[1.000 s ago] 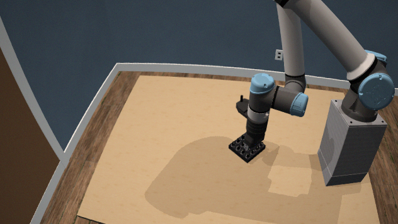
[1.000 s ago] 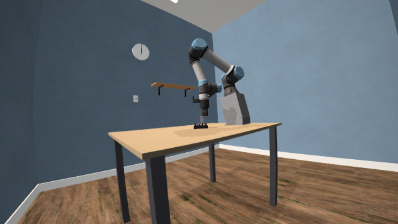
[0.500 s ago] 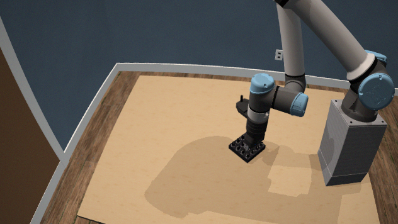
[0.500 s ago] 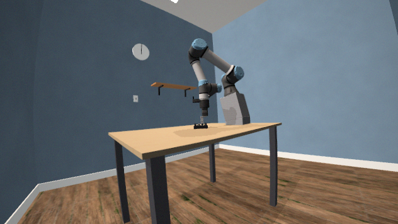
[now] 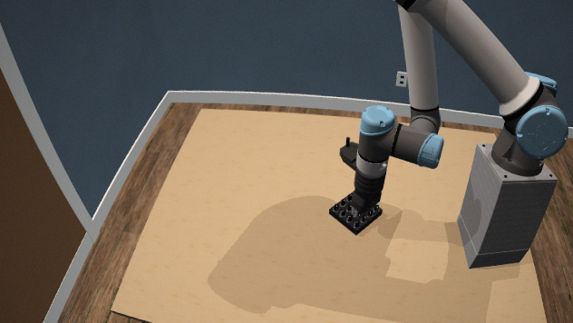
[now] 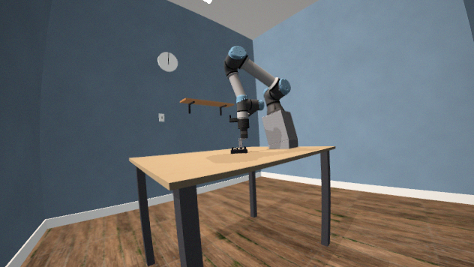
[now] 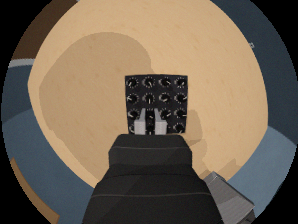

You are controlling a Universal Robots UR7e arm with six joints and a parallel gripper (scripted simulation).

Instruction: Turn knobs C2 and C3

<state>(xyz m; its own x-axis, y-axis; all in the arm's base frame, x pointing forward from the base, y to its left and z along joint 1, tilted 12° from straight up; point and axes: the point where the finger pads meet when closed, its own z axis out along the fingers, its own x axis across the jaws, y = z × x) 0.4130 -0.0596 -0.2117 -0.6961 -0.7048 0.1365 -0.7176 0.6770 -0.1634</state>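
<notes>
The black knob box [image 5: 345, 216] [image 6: 238, 151] [image 7: 157, 88] stands on its feet on the wooden table [image 5: 227, 181] [image 6: 195, 165], near the middle. Its small round knobs show in rows in the wrist view; the names and white lines are too small to read. My gripper [image 5: 361, 209] [image 6: 240, 146] [image 7: 149, 115] points straight down onto the box. Its two pale fingers stand close together on either side of one knob in the part of the box nearest the wrist camera. The wrist view shows that knob, in the second column from the left, and the rows beyond it.
The arm's grey pedestal [image 5: 503, 213] [image 6: 279, 131] stands on the table's right side, close to the box. A wall shelf [image 6: 206, 102] hangs behind the arm. The table's edges are far from the box on all sides.
</notes>
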